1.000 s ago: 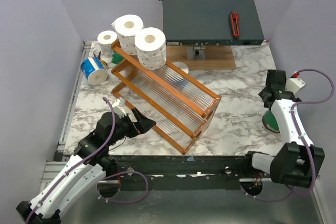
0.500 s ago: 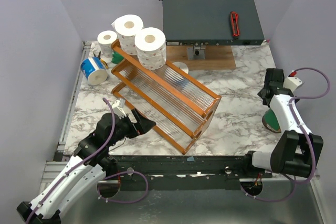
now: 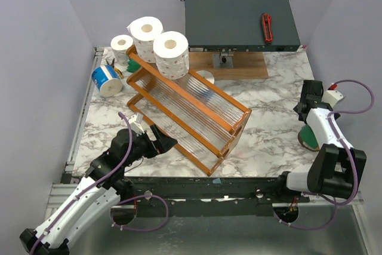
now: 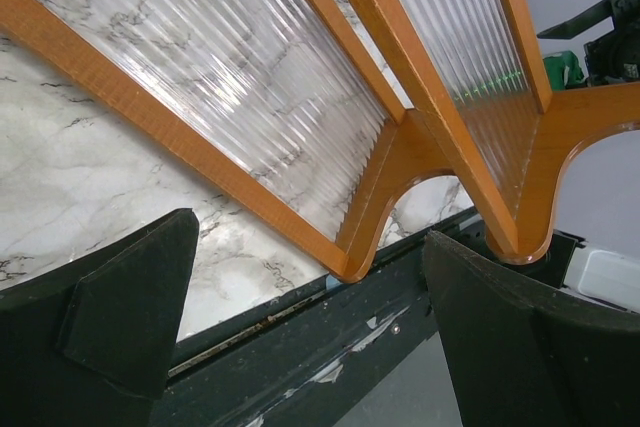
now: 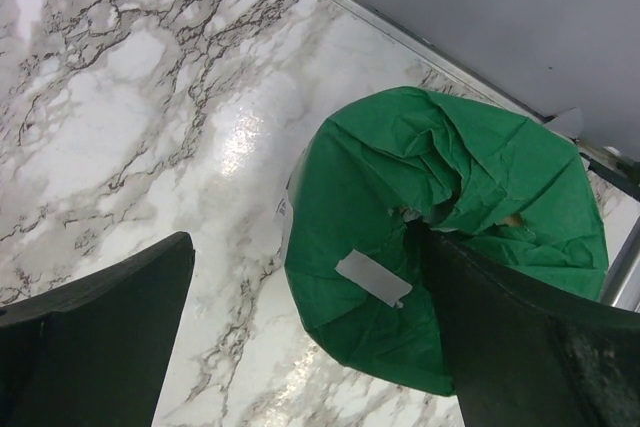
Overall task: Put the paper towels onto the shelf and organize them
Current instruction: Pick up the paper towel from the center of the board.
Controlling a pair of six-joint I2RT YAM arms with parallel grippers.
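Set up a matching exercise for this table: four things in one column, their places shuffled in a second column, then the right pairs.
Things:
1. green-wrapped roll
2. blue-wrapped roll
3. red-handled tool
4. two large white rolls

Places:
A. on the dark grey box
B. upright at the far end of the shelf
C. at the right edge of the table
D. on its side, left of the shelf

Pairs: 1-C, 2-D, 3-A, 4-B.
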